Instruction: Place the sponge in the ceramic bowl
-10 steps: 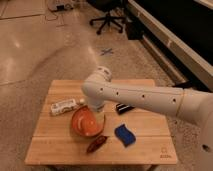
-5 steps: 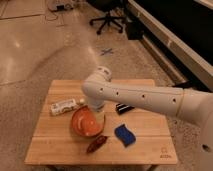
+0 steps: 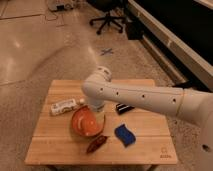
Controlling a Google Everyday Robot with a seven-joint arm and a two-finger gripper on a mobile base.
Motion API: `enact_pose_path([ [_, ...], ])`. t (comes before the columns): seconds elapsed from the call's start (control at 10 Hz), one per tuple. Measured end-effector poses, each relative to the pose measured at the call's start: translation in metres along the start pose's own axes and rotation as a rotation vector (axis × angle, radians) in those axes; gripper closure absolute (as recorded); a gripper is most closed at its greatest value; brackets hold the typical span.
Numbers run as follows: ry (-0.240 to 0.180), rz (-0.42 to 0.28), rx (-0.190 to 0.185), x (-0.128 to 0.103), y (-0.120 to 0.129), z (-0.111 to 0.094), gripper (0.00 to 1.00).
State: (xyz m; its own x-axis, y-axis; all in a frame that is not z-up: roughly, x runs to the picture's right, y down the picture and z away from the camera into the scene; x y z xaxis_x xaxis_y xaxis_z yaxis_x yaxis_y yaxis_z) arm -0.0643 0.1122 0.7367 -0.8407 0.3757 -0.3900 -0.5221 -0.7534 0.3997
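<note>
Wooden table (image 3: pixel 145 146): nothing has visibly shifted over the last second. The sponge (image 3: pixel 124 135) sits in the same spot on the boards, just right of the ceramic bowl (image 3: pixel 80 124) and not in it, with the chili-shaped object (image 3: pixel 96 145) between them at the front. The gripper (image 3: pixel 100 116) stays hung over the bowl's right rim, away from the sponge; can't tell if it's open or closed. My read: the arm is paused and the sponge isn't held, so the placement isn't met.
</note>
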Motion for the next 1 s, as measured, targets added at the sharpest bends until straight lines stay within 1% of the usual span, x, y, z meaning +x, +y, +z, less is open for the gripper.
enact_pose_path([
  [0.8, 0.0, 0.001, 0.0, 0.0, 0.0, 0.0, 0.2],
  [0.9, -0.004, 0.012, 0.004, -0.002, -0.001, 0.001, 0.2],
  [1.0, -0.02, 0.045, 0.015, -0.014, -0.008, 0.003, 0.2],
])
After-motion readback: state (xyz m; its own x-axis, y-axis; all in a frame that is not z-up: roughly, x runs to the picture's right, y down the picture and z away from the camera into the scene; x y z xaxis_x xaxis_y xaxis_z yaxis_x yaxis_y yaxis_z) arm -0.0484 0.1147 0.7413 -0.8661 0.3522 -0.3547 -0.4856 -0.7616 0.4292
